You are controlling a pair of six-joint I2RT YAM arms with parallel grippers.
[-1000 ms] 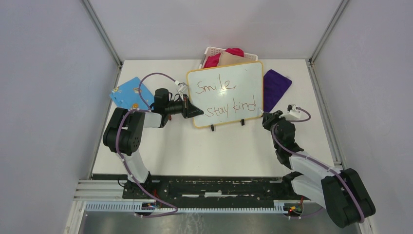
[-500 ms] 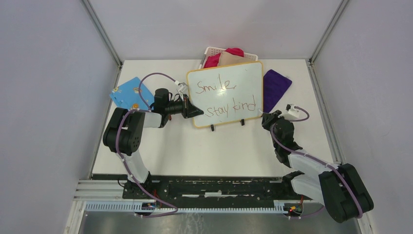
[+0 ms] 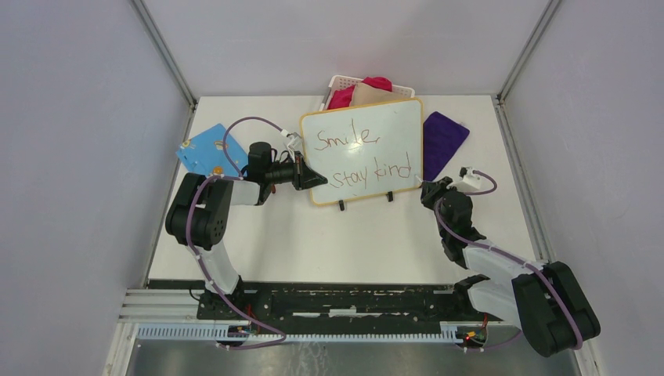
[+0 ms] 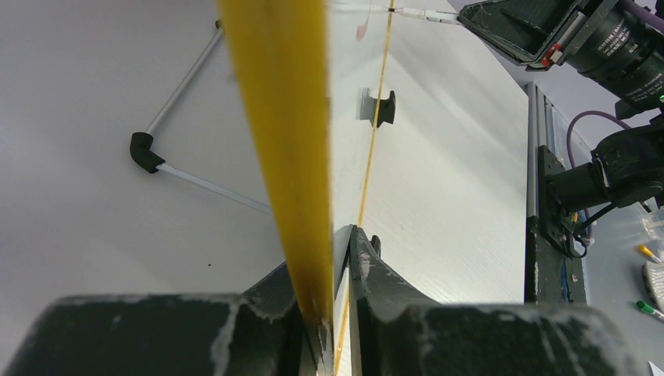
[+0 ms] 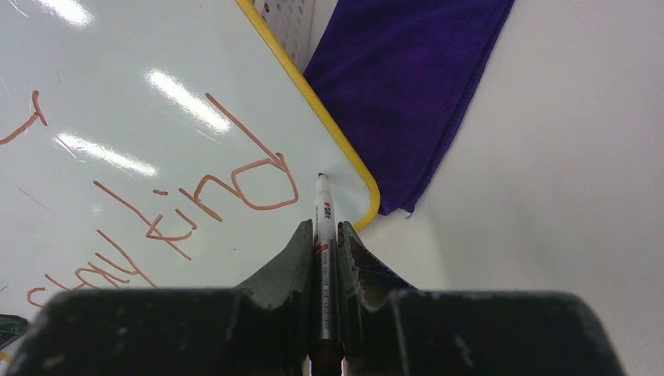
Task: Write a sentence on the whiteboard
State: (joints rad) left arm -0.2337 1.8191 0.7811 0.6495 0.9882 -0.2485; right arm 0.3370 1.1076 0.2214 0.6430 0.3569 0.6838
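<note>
The whiteboard (image 3: 391, 125) stands tilted on small black feet at the middle back. The sentence in red reads "Smile," (image 3: 347, 139) above "stay kind" (image 3: 372, 174). My left gripper (image 3: 317, 178) is shut on the board's left rim, seen as a yellow edge (image 4: 286, 141) between the jaws (image 4: 338, 243). My right gripper (image 3: 428, 190) is shut on a white marker (image 5: 323, 219). The marker's tip is at the board face (image 5: 117, 102), just right of "kind" (image 5: 227, 188) near the lower right corner. I cannot tell whether it touches.
A purple cloth (image 3: 442, 139) lies right of the board, close to the marker tip in the right wrist view (image 5: 399, 86). A white basket (image 3: 338, 81) with red and beige cloths stands behind the board. A blue board (image 3: 205, 149) lies at the left.
My right gripper with the marker has shifted slightly at the board's lower right corner. The left gripper and the board have not moved.
</note>
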